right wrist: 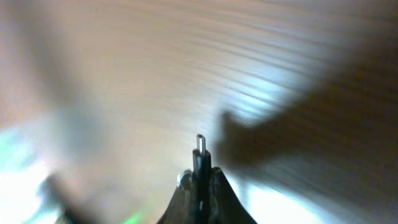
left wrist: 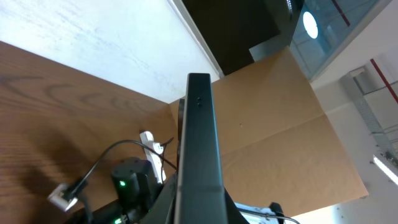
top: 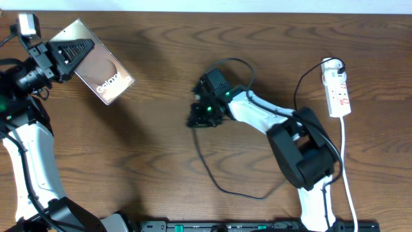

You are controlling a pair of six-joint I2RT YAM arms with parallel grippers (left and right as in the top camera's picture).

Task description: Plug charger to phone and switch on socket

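Clamping the phone point(top: 109, 74) edge-on, left gripper point(top: 87, 46) closed, right gripper point(right wrist: 200, 179) pinching the charger point(right wrist: 199, 148) by its plug tip

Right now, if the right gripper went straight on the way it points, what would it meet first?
Probably the brown wooden table: the right gripper, shut on the thin charger plug tip, faces only wood, though depth is blurred.

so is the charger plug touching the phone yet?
Apart. Overhead shows the phone held by the left gripper at far left and the right gripper, pinching the charger plug, mid-table, with bare table between them.
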